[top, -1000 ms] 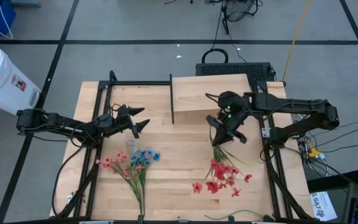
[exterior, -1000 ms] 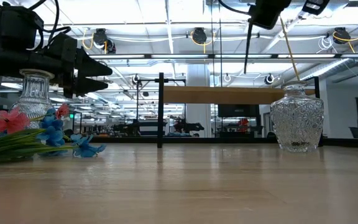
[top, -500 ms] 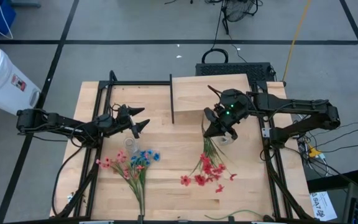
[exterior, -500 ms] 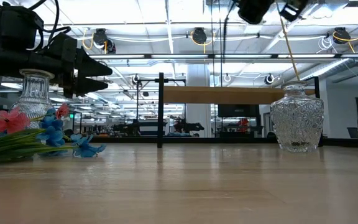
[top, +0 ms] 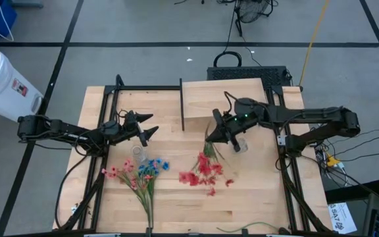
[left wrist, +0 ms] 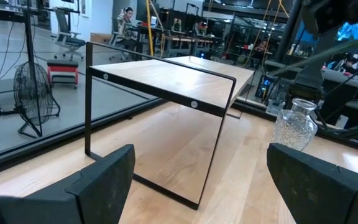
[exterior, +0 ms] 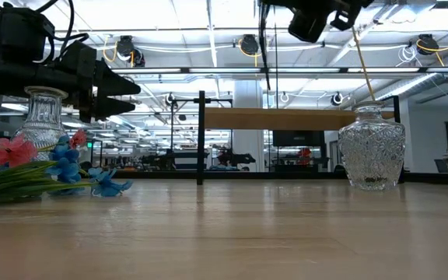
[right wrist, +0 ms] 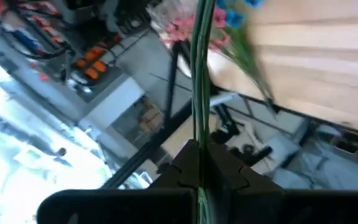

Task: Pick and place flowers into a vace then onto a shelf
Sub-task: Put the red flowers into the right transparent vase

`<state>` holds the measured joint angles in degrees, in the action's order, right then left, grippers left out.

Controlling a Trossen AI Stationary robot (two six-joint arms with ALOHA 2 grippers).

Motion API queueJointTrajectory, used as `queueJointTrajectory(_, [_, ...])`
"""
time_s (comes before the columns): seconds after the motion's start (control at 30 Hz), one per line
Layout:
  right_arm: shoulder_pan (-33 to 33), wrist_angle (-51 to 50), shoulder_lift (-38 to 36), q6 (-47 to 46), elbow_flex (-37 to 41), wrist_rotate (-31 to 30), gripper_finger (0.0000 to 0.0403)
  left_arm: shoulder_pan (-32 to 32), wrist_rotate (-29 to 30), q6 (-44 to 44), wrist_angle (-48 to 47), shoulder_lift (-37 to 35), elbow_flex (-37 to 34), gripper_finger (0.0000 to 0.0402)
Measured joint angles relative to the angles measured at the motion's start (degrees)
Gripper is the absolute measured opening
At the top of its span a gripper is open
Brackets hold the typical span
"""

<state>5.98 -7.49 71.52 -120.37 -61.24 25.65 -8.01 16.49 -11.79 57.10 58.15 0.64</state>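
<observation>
Your right arm reaches in from the table's right edge toward its middle, wrist tilted, and the right gripper [top: 217, 133] is raised above the tabletop with its fingers [right wrist: 185, 167] pressed together on the green stems of the red flowers [top: 202, 168]. In the low view it sits at the very top, well off the surface. Your left arm stretches in from the left side, held level and low, and the left gripper [top: 149, 128] points right with its fingers [left wrist: 107, 177] spread wide apart, holding nothing.
</observation>
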Motion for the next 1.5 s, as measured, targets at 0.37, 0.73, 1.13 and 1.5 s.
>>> queueJointTrajectory(0.37, [-11.19,5.42,-10.08,-15.84,7.45,-23.27,0.0001,0.00,0.02,0.00,0.02,0.02,0.00,0.0365])
queueJointTrajectory(0.73, [-19.65,22.74,-22.29,-27.39,21.79,-41.10,0.0000,0.00,0.00,0.00,0.00,0.00,0.00,0.0365])
queueJointTrajectory(1.13, [-29.84,33.80,-29.90,-30.89,32.38,-61.06,0.0000,0.00,0.00,0.00,0.00,0.00,0.00,0.0365])
queueJointTrajectory(1.5, [-40.26,33.17,-30.64,-33.90,32.77,-77.72,0.0000,0.00,0.00,0.00,0.00,0.00,0.00,0.0365])
